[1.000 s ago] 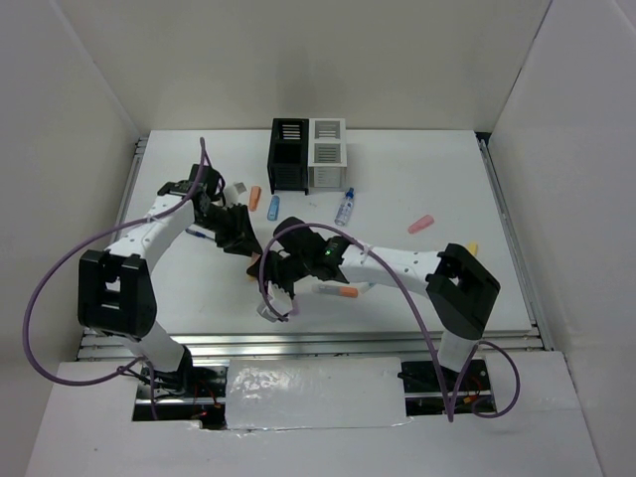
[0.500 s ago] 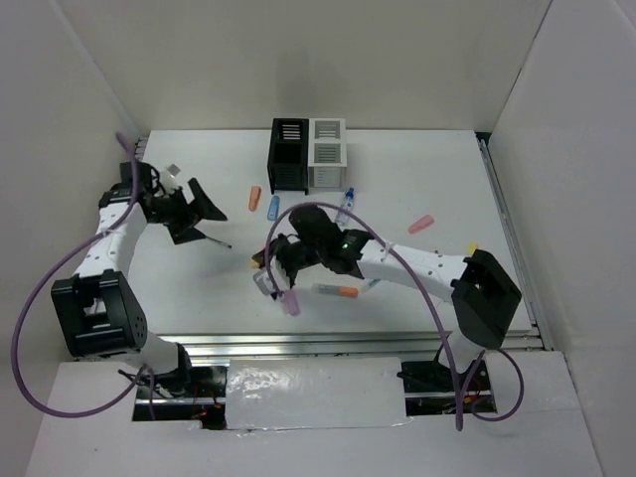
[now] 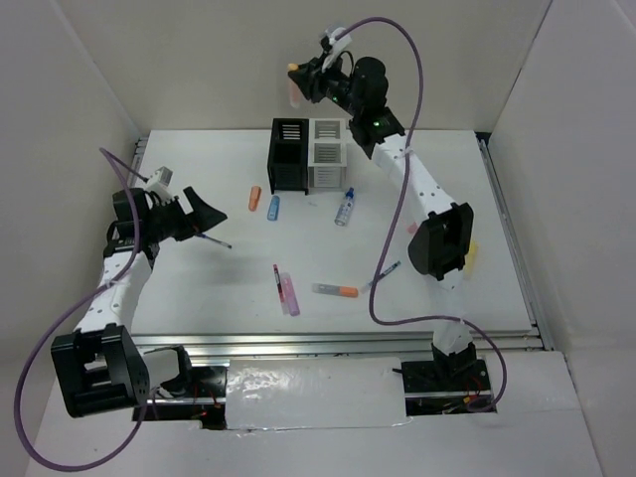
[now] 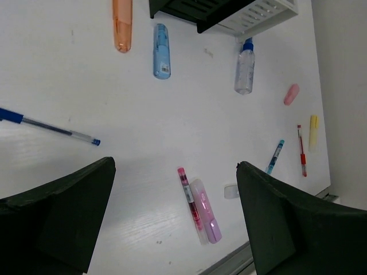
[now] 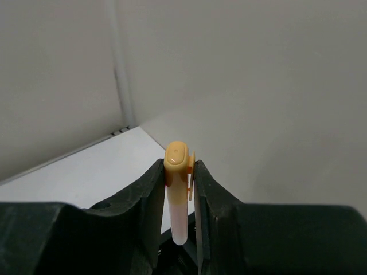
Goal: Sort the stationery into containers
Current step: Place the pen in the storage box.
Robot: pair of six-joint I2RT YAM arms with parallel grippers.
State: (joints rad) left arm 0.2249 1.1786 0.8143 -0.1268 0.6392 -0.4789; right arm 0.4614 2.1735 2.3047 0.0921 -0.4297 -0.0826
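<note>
Right gripper clamps orange-capped marker aloft near black box, white box; contents unseen; left gripper wide.

No text or label can be read anywhere

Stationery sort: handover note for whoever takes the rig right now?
Grippers: right gripper shut on an orange-capped marker, raised high near the black box and white box; left gripper open, empty, beside the blue pen.
Done: no item shows in either box.
Left: drop that marker in, then sort the loose ones: orange marker, blue marker, clear tube, red pen, pink-purple marker, the blue pen, several more further right.
</note>
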